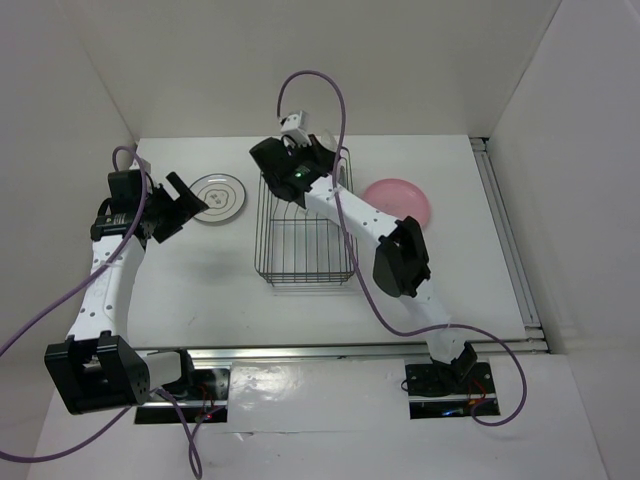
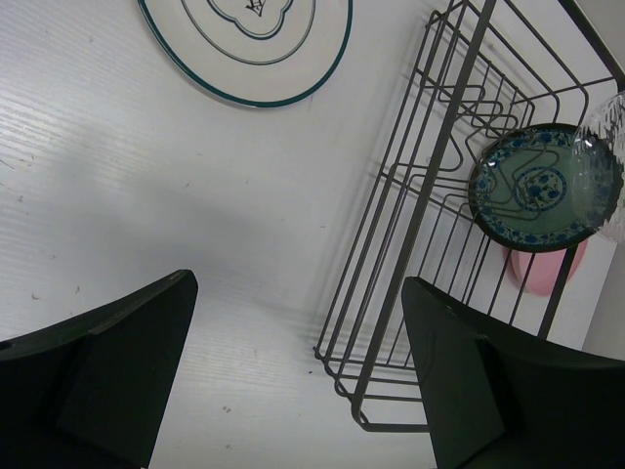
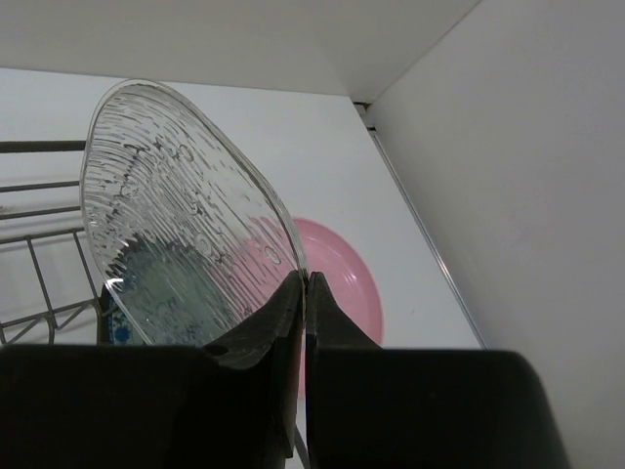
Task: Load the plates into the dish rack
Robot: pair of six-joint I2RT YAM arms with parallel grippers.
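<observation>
Grip first: my right gripper (image 3: 305, 285) is pinched tight on the rim of the clear glass plate (image 3: 186, 205), which stands tilted over the far end of the dish rack (image 2: 410, 225). The plate's lower edge is hidden behind the gripper, so I can't tell whether it touches the wires. Thru the glass the dark teal plate (image 2: 542, 186) is only a blur; the left wrist cam shows it better, on edge inside the rack's far end w/ wires crossing it. Pink plate (image 1: 400, 200) lies flat on the table (image 1: 200, 290) just right of the rack, partly covered in both wrist views. Left gripper (image 2: 293, 381) hangs wide open w/ nothing in it, near the white plate (image 2: 254, 39), which is cut off by the frame top. From the top cam the glass plate is hard to make out at all.
</observation>
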